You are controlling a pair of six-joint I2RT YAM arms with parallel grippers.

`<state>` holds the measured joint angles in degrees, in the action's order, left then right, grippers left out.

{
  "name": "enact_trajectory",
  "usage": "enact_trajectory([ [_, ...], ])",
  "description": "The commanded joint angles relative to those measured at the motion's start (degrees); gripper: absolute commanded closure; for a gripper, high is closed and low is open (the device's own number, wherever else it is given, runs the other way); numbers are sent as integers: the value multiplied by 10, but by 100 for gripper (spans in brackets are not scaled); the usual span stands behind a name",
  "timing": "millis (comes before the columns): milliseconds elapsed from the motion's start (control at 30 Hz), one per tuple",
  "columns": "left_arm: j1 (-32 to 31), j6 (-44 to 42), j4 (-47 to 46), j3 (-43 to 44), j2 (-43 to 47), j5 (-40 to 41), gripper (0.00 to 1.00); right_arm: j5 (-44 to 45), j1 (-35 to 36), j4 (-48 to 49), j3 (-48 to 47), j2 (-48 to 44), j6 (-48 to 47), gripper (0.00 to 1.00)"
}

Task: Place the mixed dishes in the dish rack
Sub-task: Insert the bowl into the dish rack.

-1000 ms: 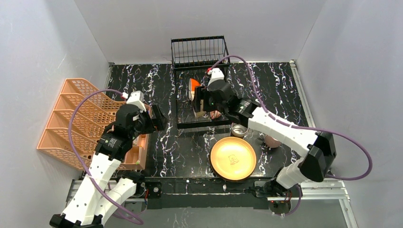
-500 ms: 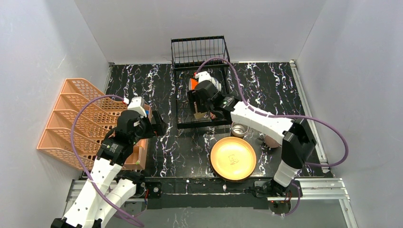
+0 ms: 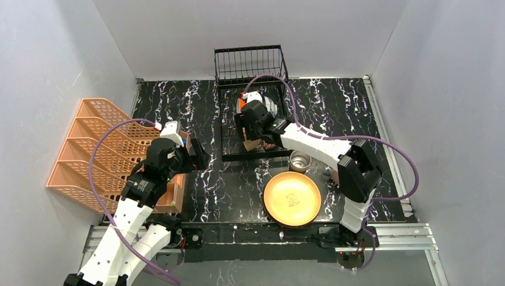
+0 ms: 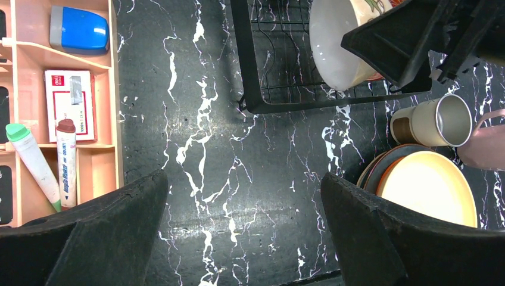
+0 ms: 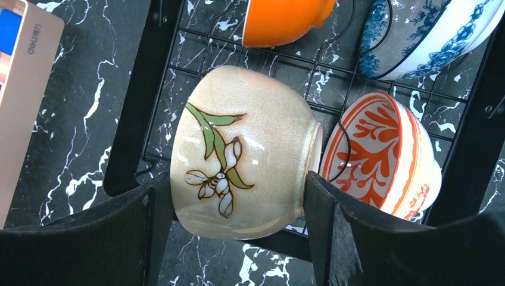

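Clamping beige bowl (image 5: 241, 152) rim-to-foot in wide-spread right jaws, on its side in dish rack (image 5: 134, 113), foot rightward beside red floral bowl (image 5: 381, 155); left jaws fully open, empty, left of rack.

Black marble table boxed in by pale walls

Plain grey-white walls (image 3: 178, 36) close in the back and both sides of a table (image 3: 339, 107) whose black top is veined with white. A metal rail (image 3: 384, 128) runs along its right edge. An orange lattice rack (image 3: 89, 155) sits by the left wall, beside a plastic organiser (image 4: 115, 89). The light is even, with soft shadows.
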<state>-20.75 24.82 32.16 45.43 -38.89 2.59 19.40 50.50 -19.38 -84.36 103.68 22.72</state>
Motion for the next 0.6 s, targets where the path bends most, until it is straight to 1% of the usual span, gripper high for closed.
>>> enact_trajectory([
  [0,-1,-9,-4,-3,2,6,2,1,-9,52,-43,4,13,99],
  [400,-1,-10,-6,-6,1,6,2,-18,-9,58,-40,31,43,99],
  [567,-1,-10,-6,-5,1,7,2,-8,-9,48,-48,44,54,99],
])
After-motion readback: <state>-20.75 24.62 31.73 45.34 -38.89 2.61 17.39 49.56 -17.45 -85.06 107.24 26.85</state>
